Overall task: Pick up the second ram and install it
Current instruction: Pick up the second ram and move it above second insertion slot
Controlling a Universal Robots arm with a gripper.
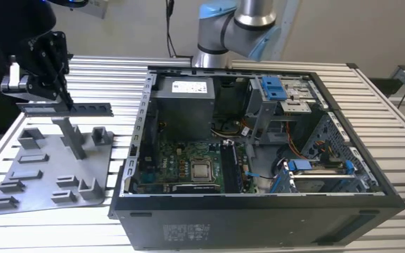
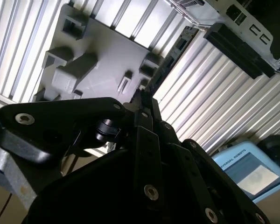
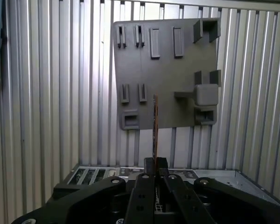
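A: Gripper state?
B: Your gripper (image 1: 60, 101) is pinching the second ram (image 1: 90, 109), a thin, flat dark strip, level, jutting past it both ways.
A: Underneath?
B: Grey moulded plastic holder tray (image 1: 48, 158) on the ribbed metal table (image 1: 48, 226).

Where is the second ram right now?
In the exterior view the second ram is held level in the hand, above the grey holder tray, to the exterior view's left of the open computer case.
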